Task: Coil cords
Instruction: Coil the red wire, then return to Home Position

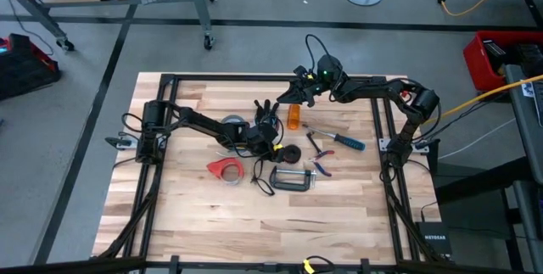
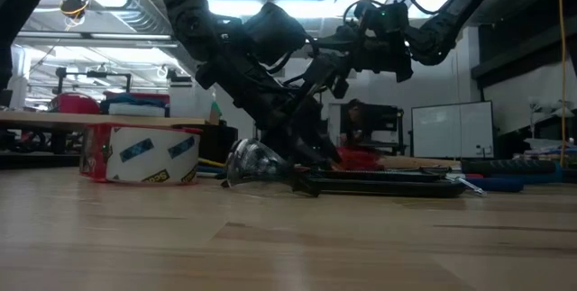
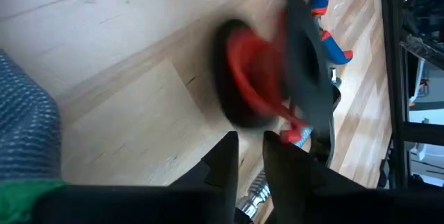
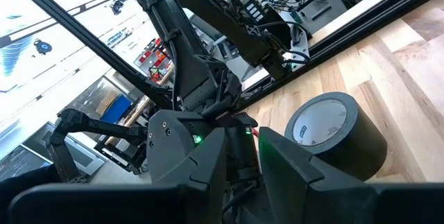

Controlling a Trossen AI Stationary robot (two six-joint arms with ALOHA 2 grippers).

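Observation:
A work glove, blue-grey and green with black fingers, lies bunched between my two grippers at the table's middle. A blue and green part of the glove (image 3: 28, 141) shows close beside my left gripper. My left gripper (image 1: 273, 141) is low over the table, its fingers (image 3: 251, 156) a narrow gap apart with wood and a metal part showing between them. My right gripper (image 1: 295, 93) is raised on the far side of the bunch, facing the left gripper (image 4: 201, 106). It is part open. My right gripper has nothing between its two fingers (image 4: 291, 168). It comes from the table's far right, slanting down toward the left gripper.
A grey tape roll (image 1: 236, 125) stands beside the left arm. A red tape dispenser (image 1: 224, 168), a C-clamp (image 1: 293, 179) and a black round thing with red inside (image 3: 253, 78) lie near the front. An orange item (image 1: 293, 118), pliers (image 1: 320, 148) and a blue-handled screwdriver (image 1: 346, 141) lie to the right.

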